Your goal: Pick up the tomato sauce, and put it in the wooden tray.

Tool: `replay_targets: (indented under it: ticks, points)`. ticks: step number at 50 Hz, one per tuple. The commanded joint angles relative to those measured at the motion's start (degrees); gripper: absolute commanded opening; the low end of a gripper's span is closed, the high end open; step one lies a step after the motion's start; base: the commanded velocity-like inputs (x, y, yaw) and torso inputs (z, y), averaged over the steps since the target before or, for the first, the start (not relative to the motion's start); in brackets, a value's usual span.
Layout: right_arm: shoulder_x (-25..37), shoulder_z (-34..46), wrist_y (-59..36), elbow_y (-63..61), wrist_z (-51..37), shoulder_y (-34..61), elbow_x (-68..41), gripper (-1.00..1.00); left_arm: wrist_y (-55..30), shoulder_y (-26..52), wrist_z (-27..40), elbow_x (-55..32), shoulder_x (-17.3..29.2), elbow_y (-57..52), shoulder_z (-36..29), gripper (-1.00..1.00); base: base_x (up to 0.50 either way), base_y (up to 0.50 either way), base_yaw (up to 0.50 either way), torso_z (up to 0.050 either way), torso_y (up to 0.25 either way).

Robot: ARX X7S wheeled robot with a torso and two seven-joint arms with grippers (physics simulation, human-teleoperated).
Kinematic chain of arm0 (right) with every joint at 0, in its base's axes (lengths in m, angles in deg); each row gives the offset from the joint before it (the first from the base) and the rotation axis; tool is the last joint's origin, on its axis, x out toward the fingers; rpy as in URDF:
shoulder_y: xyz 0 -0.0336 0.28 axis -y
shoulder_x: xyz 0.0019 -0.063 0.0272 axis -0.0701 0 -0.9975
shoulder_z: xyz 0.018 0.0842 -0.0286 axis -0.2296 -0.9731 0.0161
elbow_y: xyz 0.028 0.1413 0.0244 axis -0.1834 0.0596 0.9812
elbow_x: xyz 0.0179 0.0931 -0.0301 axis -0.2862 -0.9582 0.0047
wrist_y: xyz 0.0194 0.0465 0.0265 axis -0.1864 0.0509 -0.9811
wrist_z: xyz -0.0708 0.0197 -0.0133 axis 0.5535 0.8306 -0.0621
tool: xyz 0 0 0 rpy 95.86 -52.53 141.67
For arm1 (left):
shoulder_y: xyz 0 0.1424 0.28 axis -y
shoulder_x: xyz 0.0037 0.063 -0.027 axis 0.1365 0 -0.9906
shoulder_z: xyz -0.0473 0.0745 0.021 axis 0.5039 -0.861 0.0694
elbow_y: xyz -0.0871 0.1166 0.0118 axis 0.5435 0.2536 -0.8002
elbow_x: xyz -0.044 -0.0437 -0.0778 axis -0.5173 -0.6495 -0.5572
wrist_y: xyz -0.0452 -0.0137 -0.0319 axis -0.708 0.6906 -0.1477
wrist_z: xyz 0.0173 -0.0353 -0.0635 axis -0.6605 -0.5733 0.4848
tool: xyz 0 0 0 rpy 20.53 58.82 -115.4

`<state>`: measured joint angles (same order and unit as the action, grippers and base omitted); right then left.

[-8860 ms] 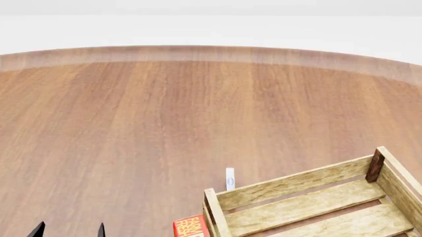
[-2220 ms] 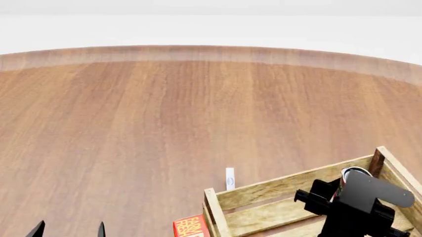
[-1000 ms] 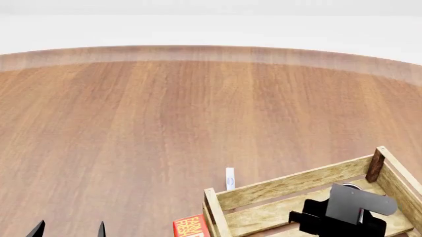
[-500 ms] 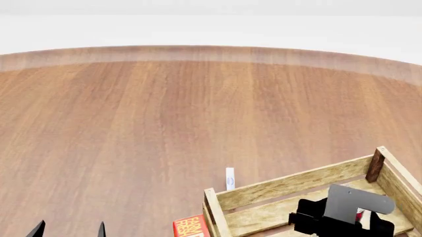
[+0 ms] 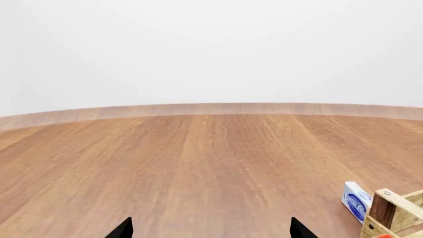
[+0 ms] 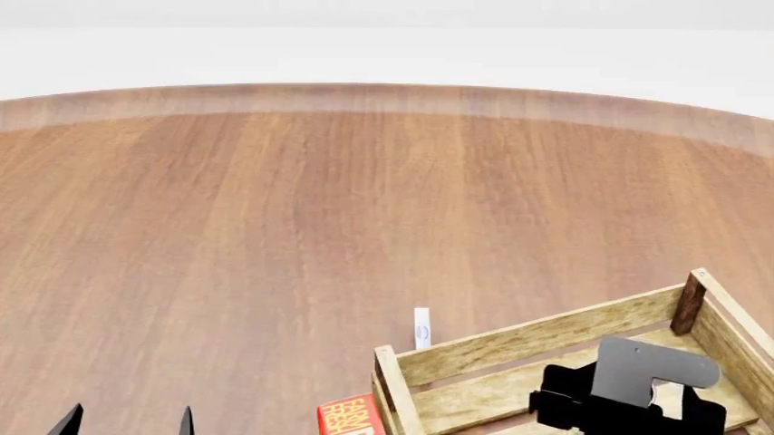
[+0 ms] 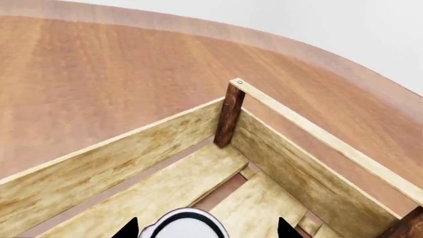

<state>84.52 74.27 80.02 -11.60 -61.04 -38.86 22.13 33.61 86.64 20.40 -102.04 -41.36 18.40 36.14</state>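
Observation:
The tomato sauce [image 7: 185,225] shows only its pale round top with a dark ring, low inside the wooden tray [image 7: 132,153]. My right gripper [image 7: 206,229] is open. Its two black fingertips [image 7: 130,229] stand wide on either side of the can, with a gap between the can and one finger. In the head view the right gripper [image 6: 653,399] sits down in the wooden tray [image 6: 532,340] near its far right corner and hides most of the can. My left gripper [image 6: 127,424] is open over bare table at the near left, and the left gripper [image 5: 208,230] holds nothing.
A red box [image 6: 351,415] lies against the tray's near left corner. A small white-and-blue box [image 6: 421,328] stands just beyond the tray's far slat, and this same box [image 5: 357,201] shows beside a tray post [image 5: 390,208]. The round wooden table's far edge [image 6: 387,95] curves ahead.
The right gripper has opened a little in the tray with the can between its fingers. The left arm has not moved.

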Motion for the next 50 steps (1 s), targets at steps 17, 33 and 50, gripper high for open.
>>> replay_targets:
  ticks: [17, 33, 50]
  points:
    - [-0.1, 0.8, 5.5, 0.0, 1.5, -0.4, 0.1, 1.0, 0.2, 0.1, 0.2, -0.2, 0.2, 0.2, -0.3, 1.0, 0.0, 0.0, 0.0, 0.0, 0.0]
    - [-0.2, 1.1, 12.6, -0.1, 4.2, -0.9, 0.0, 1.0, 0.3, 0.1, 0.4, -0.3, 0.3, 0.2, -0.5, 1.0, 0.0, 0.0, 0.0, 0.0, 0.0]
    - [0.0, 2.7, -8.8, -50.0, 6.2, -19.0, -0.4, 1.0, 0.1, 0.2, 0.7, -0.4, 0.5, -0.1, -0.7, 1.0, 0.0, 0.0, 0.0, 0.0, 0.0]
